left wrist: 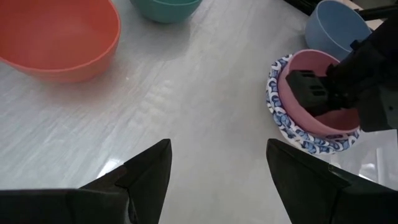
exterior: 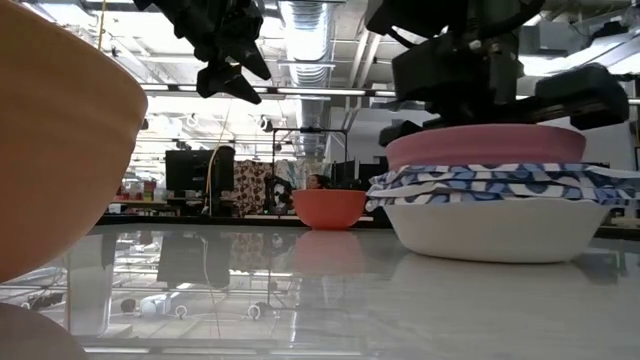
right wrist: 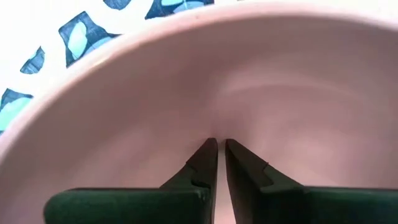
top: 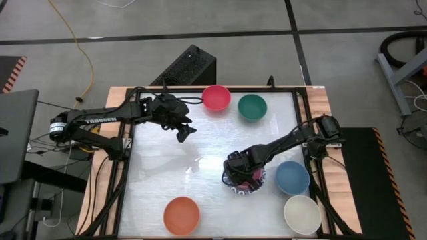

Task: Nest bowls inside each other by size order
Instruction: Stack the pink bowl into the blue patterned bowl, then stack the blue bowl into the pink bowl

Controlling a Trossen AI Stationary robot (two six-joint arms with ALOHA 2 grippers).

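Now, the stack: the pink bowl (left wrist: 318, 93) sits inside the patterned bowls (left wrist: 283, 127). This stack is the landmark for every place below.
Right gripper (right wrist: 221, 152): it hangs right over the stack, pointing down into the pink bowl. Its two tips are inside the bowl, near the far wall.
Right fingers: only a thin gap shows between them. The gap is empty, so they hold nothing. The pink bowl looks let go, resting in the stack by itself.
Left gripper (top: 184, 131): it waits up in the air, well apart from the stack, toward the red bowl's side of the table. Its fingers are spread wide and hold nothing.
Blue bowl (top: 292, 177): it is just beside the stack, on the right arm's side. It is the nearest loose bowl.
Cream bowl (top: 302, 214): it is a bit past the blue bowl, near the table's front corner.
Orange bowl (top: 181, 215): it is well apart from the stack, on the left arm's side.
Red bowl (top: 216, 97) and teal bowl (top: 252, 106): both are at the far edge of the table (top: 173, 173), well apart from the stack.
What matters next: the right gripper is much nearer to the blue bowl than the left one is. It probably has to lift straight up out of the pink bowl first, then go sideways to the blue bowl.
Shape: the bowls are round, so no side is better to grab than another.
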